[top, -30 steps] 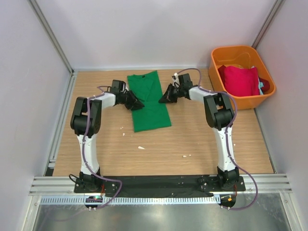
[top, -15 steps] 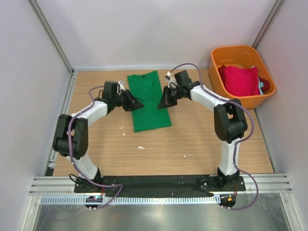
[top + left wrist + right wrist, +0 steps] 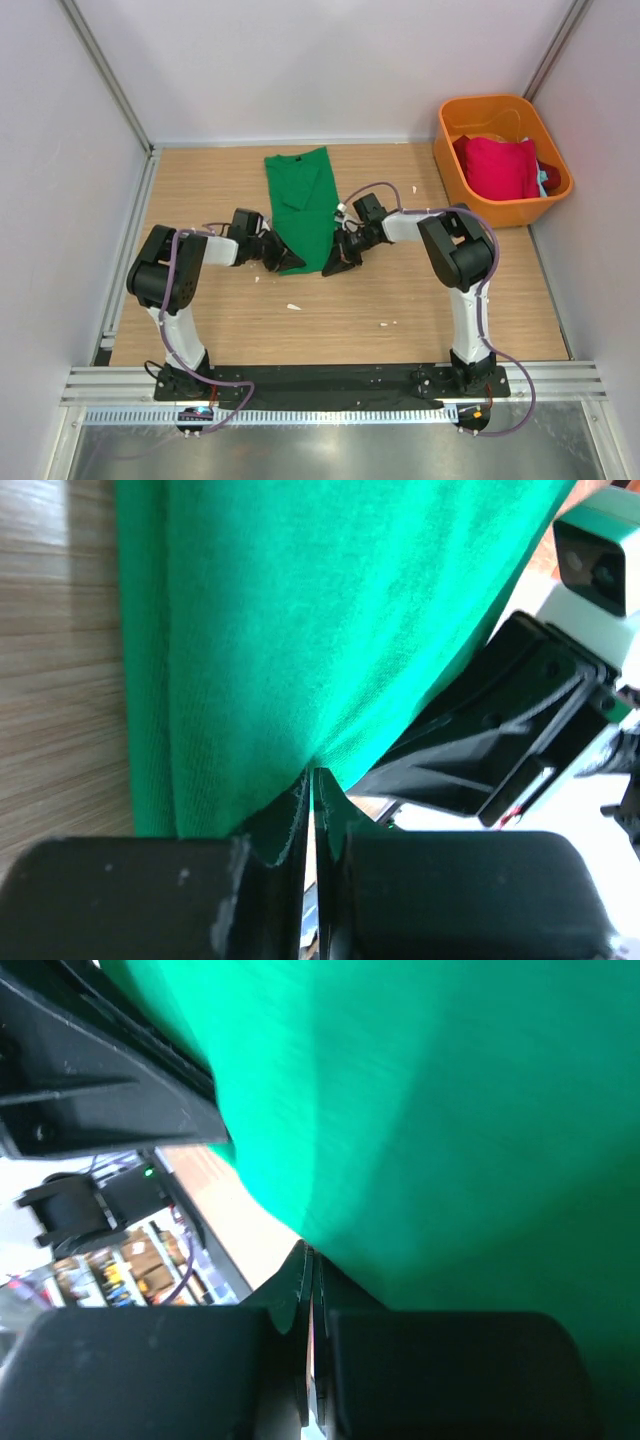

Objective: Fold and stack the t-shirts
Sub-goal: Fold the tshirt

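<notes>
The bright green t-shirt point(image 3: 303, 200) lies folded into a long strip on the table, its collar end far. Its near end is partly hidden by the two grippers. My left gripper point(image 3: 286, 262) is shut on the near-left corner; green cloth point(image 3: 300, 630) is pinched at its tips point(image 3: 312, 776). My right gripper point(image 3: 335, 264) is shut on the near-right corner; the cloth point(image 3: 450, 1110) runs into its tips point(image 3: 305, 1252). The crimson red t-shirt point(image 3: 497, 165) lies in the orange bin point(image 3: 455, 108), with a bit of the teal one point(image 3: 543, 180) beside it.
The bin stands at the back right against the wall. Small white scraps point(image 3: 293, 306) lie on the wooden table point(image 3: 400, 290) near the shirt's near end. Grey walls close in the left, far and right sides.
Both grippers have moved from the shirt's middle sides toward me to its near end. The near end, flat and wide before, is now partly hidden by them.
</notes>
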Controlling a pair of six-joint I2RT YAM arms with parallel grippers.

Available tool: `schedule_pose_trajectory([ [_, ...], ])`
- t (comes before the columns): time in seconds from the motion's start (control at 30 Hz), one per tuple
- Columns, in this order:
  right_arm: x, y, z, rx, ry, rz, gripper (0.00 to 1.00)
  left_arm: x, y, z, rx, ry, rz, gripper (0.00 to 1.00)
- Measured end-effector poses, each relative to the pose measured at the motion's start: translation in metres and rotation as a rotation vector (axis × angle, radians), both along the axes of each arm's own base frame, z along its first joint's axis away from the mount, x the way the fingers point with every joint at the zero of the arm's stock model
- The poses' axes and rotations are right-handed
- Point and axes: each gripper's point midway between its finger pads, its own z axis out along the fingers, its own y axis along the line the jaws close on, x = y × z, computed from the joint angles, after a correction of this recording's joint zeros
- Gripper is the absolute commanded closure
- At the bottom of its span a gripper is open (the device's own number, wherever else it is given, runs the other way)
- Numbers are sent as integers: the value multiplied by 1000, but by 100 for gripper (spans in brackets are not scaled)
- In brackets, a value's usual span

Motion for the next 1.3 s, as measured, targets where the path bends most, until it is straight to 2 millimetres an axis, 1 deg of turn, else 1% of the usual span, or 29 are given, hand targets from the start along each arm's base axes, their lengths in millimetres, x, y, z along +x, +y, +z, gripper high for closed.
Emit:
schedule_pose_trajectory([
  [0.13, -2, -15, -1, 39, 23, -20, 99, -1, 3, -2, 14, -25, -25, 95],
  [0.23, -7, -32, 0, 36, 38, -49, 99, -5, 5, -1, 25, -45, -54, 91],
  [0.33, -12, -50, 2, 2, 46, -77, 99, -13, 9, 4, 52, -51, -86, 81],
  [0.37, -13, -53, 5, -4, 48, -85, 99, -17, 10, 8, 59, -50, -94, 74],
  [0.4, -13, -55, 10, -5, 45, -95, 99, -20, 11, 14, 60, -53, -100, 71],
  [0.47, -12, -53, 24, 13, 23, -101, 99, -23, 11, 29, 54, -77, -108, 70],
  [0.53, -9, -44, 40, 43, -8, -95, 99, -23, 10, 46, 38, -110, -111, 71],
  [0.6, -4, -33, 51, 69, -31, -83, 99, -21, 8, 59, 26, -142, -113, 76],
  [0.67, 4, -18, 58, 98, -46, -65, 99, -18, 7, 63, 21, -151, -113, 83],
  [0.73, 14, -7, 57, 117, -60, -58, 99, -18, 7, 57, 23, -131, -110, 85],
  [0.77, 18, -3, 53, 123, -57, -56, 99, -19, 8, 52, 26, -115, -108, 87],
  [0.8, 21, -1, 48, 126, -51, -58, 99, -20, 8, 45, 32, -97, -107, 87],
  [0.87, 24, -3, 34, 115, -26, -71, 99, -25, 11, 29, 46, -56, -102, 89],
  [0.97, 25, -17, 16, 90, 14, -101, 99, -36, 18, 4, 72, 17, -90, 91],
  [1.0, 21, -22, 10, 81, 29, -106, 99, -41, 20, -2, 75, 37, -88, 91],
  [1.03, 21, -32, 5, 72, 44, -127, 99, -45, 21, -4, 73, 51, -87, 91],
  [1.1, 14, -45, 1, 85, 83, -144, 99, -49, 22, -5, 67, 44, -88, 91],
  [1.2, 0, -62, 3, 72, 96, -168, 99, -60, 27, -4, 80, 38, -87, 89],
  [1.23, -4, -67, 3, 58, 95, -174, 99, -67, 30, -4, 87, 45, -85, 82],
  [1.3, -10, -76, 5, 26, 90, -181, 99, -79, 35, 1, 102, 59, -83, 76],
])
